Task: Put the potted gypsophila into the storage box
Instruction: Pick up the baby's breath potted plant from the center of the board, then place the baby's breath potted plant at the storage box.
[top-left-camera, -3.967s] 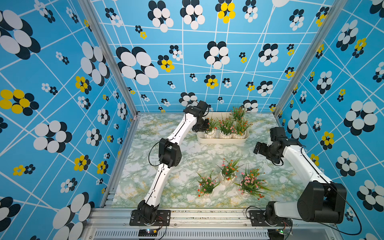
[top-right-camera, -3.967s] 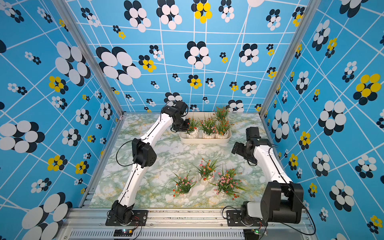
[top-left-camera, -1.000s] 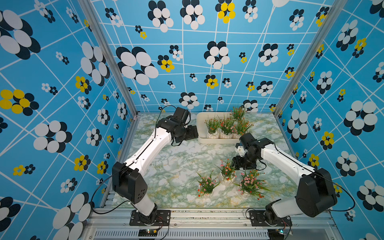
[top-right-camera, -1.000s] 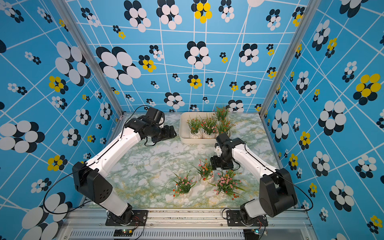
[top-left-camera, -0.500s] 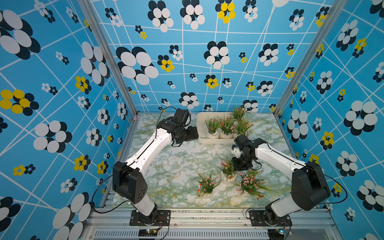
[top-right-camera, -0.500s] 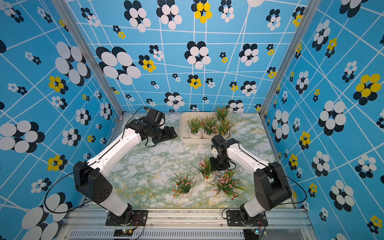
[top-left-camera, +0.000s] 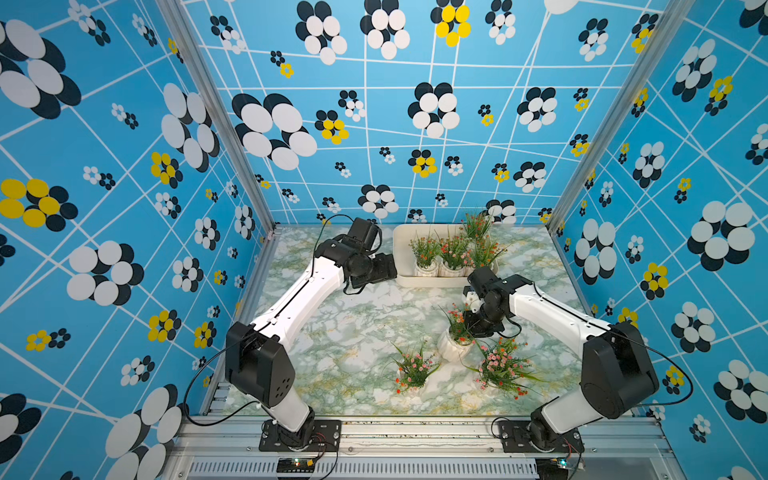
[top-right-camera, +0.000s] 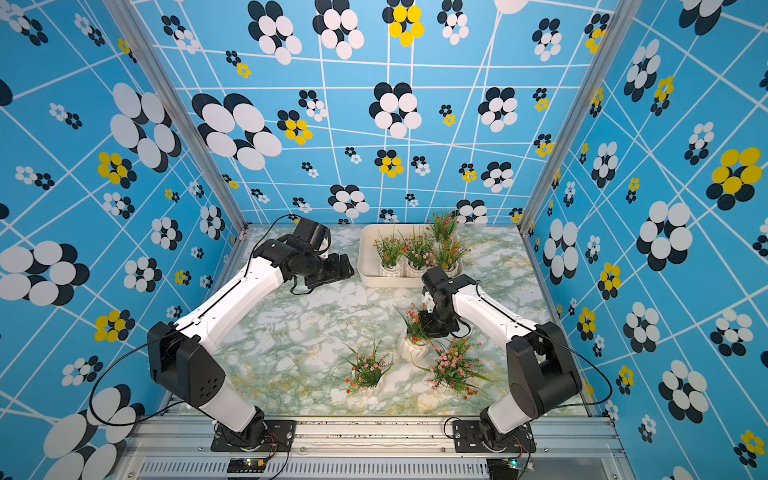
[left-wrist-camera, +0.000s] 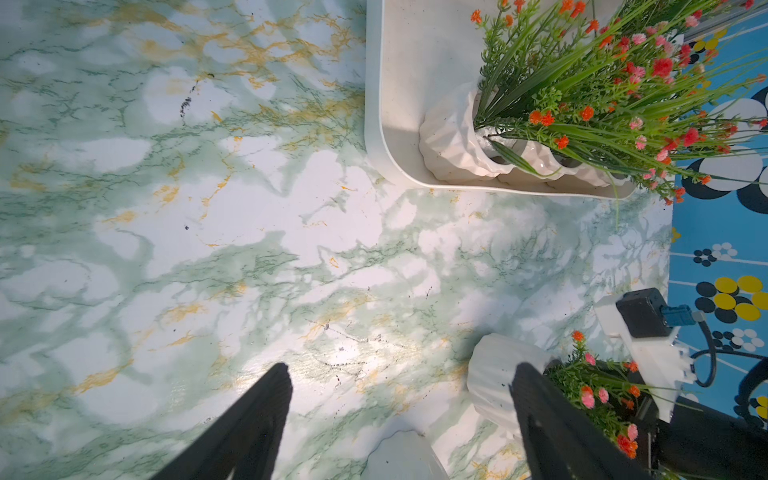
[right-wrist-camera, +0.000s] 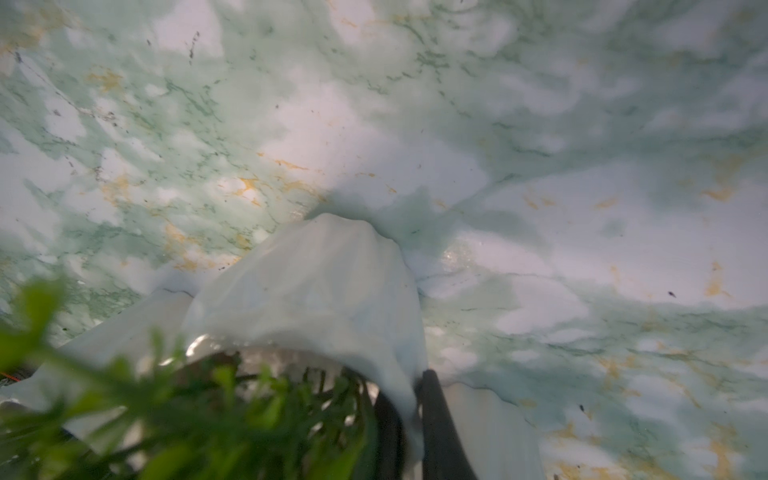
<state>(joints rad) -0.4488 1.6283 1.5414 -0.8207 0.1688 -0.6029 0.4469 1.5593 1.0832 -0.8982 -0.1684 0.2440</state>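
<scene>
Both top views took in the whole marble table (top-left-camera: 353, 332), the cream box (top-left-camera: 400, 266) at its far edge and all seven pots (top-left-camera: 426, 270), which neither wrist view managed. Four pots stood in the box, three in a row along its near wall and one behind. Three were on the table, well short of it. Right wrist view alone showed the grip: the right gripper (right-wrist-camera: 409, 390) was clamped on the wall of the held pot (right-wrist-camera: 316, 282), one finger inside the rim and one outside, with blurred leaves crowding the lens. From above, the wrist and foliage hid that pinch. Left wrist view showed the left gripper (left-wrist-camera: 402, 365) spread wide over bare table, holding nothing, just off the box's end. Two loose pots stood near the held pot, toward the robot. Each pot was white and ribbed, topped with thin green leaves and tiny pink, red or orange blossoms.
</scene>
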